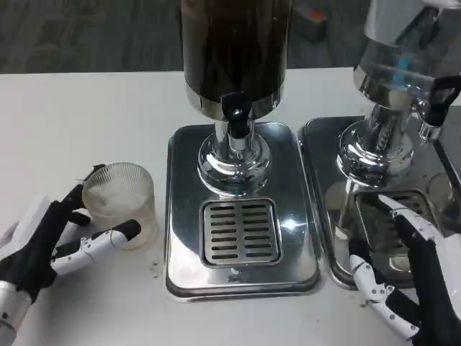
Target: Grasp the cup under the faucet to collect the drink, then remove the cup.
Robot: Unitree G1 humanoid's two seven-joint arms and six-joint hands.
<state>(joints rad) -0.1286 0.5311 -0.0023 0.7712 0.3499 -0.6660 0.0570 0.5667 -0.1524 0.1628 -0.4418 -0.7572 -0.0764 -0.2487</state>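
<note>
Clear ribbed cup (122, 202) sat inside the open left hand (50, 245), left of the drip tray (241, 216).
Its loose, part-open fingers might have tipped it; right hand (410, 281) lay open, empty.

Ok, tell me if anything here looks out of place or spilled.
The cup stands on the bare table left of the drip tray, not under the faucet; the left hand is open around it. A few small specks lie on the table beside the tray.
</note>
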